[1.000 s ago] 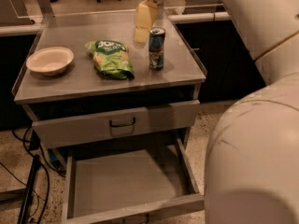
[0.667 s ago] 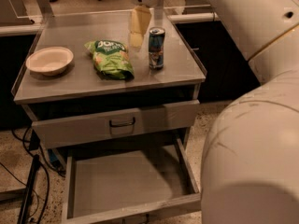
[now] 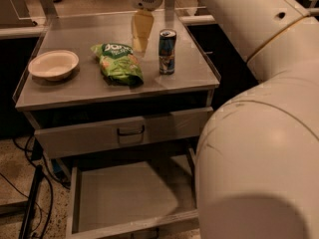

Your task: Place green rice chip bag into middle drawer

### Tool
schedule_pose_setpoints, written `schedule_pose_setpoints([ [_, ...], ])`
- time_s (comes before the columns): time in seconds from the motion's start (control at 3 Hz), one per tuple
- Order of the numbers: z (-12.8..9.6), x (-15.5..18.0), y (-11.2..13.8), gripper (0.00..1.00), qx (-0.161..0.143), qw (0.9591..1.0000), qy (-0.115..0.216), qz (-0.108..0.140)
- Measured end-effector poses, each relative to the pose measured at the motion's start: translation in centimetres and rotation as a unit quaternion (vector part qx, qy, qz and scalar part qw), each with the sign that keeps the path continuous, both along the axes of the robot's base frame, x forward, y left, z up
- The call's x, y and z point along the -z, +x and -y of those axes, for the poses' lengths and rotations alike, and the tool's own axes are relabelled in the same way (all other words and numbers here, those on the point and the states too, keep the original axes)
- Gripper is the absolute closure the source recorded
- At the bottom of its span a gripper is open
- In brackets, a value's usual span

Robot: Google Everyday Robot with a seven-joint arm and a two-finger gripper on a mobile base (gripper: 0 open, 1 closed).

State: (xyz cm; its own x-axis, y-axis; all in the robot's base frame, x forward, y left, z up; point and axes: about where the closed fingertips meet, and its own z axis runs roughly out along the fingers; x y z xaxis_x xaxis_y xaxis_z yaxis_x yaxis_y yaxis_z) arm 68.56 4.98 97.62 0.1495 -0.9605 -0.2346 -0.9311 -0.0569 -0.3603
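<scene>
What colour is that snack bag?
The rice chip bag is light green, darker top, white lettering; camera view. The gripper hangs behind it.

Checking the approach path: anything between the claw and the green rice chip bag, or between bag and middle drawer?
Nothing visible. The claw hangs just right of the green rice chip bag; the blue can stands on the claw's other side. The middle drawer is pulled out below, past the closed handled drawer.

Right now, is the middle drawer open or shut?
Open: the drawer is pulled out, its tray floor showing. The chip bag lies on the tabletop; the gripper hangs just behind it.
</scene>
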Motion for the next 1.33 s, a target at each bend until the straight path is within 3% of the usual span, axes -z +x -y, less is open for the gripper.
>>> schedule_pose_setpoints([
  [0.33,-5.0,1.5,2.7,0.0,-0.03,0.999,0.029,-0.014],
  [0.67,-5.0,1.5,2.7,0.0,-0.03,0.999,0.029,-0.014],
  [1.33,-6.4,6.0,4.9,0.0,-0.024,0.9982,0.031,-0.045],
])
